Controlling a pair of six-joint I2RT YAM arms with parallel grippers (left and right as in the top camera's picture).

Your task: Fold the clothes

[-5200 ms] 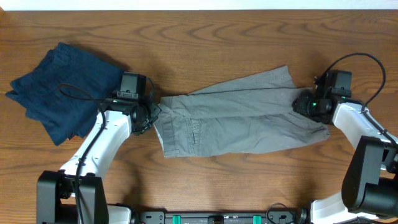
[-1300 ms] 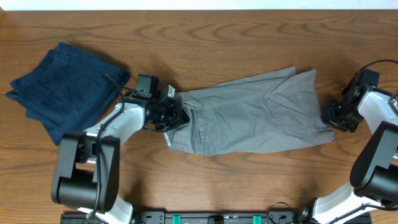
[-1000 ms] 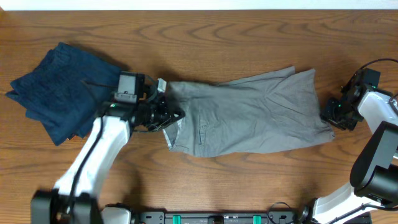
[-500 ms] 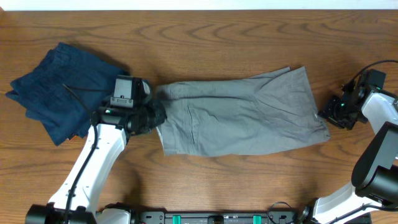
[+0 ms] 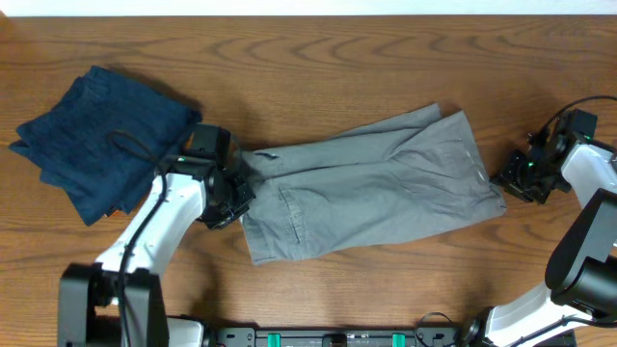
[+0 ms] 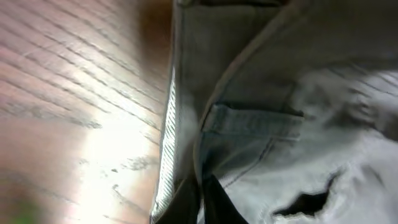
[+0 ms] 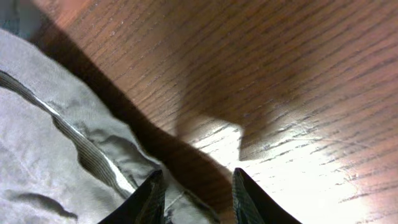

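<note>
The grey shorts (image 5: pixel 376 188) lie flat and slanted across the middle of the wooden table, with the waistband end at the left and the leg hems at the right. My left gripper (image 5: pixel 234 198) is shut on the waistband end. In the left wrist view its dark fingers (image 6: pixel 186 202) pinch the grey cloth (image 6: pixel 280 93) beside a pale striped lining edge (image 6: pixel 168 143). My right gripper (image 5: pixel 503 179) is at the right hem corner. In the right wrist view it (image 7: pixel 199 199) is open, with the hem edge (image 7: pixel 93 155) and bare wood between its fingers.
A dark navy folded garment (image 5: pixel 96 140) lies at the far left, just behind my left arm. Bare wooden table (image 5: pixel 366 67) shows behind and in front of the shorts. The right arm's cable loops above the right gripper (image 5: pixel 569 111).
My left gripper has pulled the waistband end toward the front, so the shorts now lie slanted. The right gripper, which held the hem five seconds ago, is open and has moved to the right.
</note>
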